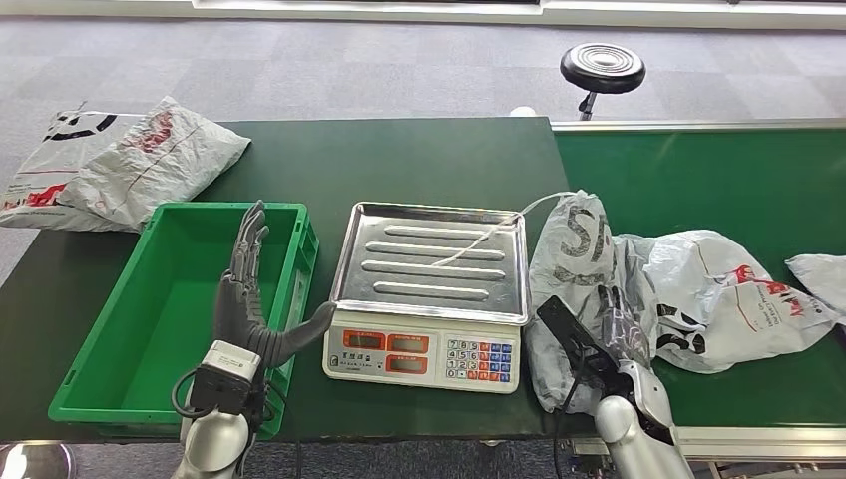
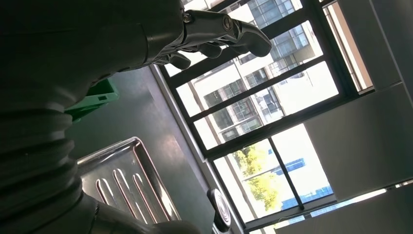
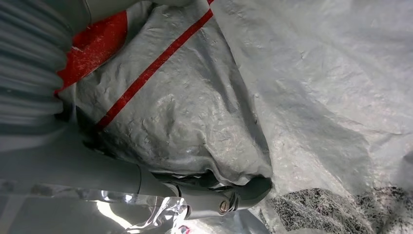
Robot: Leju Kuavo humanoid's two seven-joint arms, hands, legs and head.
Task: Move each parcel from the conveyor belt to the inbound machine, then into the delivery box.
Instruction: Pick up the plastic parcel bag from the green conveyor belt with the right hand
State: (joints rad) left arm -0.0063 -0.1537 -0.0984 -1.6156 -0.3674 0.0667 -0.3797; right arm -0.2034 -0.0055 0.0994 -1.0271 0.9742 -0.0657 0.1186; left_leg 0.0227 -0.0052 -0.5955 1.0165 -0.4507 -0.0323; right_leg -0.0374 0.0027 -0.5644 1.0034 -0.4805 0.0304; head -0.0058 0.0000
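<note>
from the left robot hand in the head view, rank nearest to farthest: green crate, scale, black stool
From the left robot hand:
1. Green crate, directly beneath the hand.
2. Scale, just to its right on the table.
3. Black stool, far off on the floor beyond the table.

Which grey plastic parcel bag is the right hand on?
The right hand grips the grey plastic parcel bag beside the scale, not the bag farther along the belt or the one behind the green crate.
</note>
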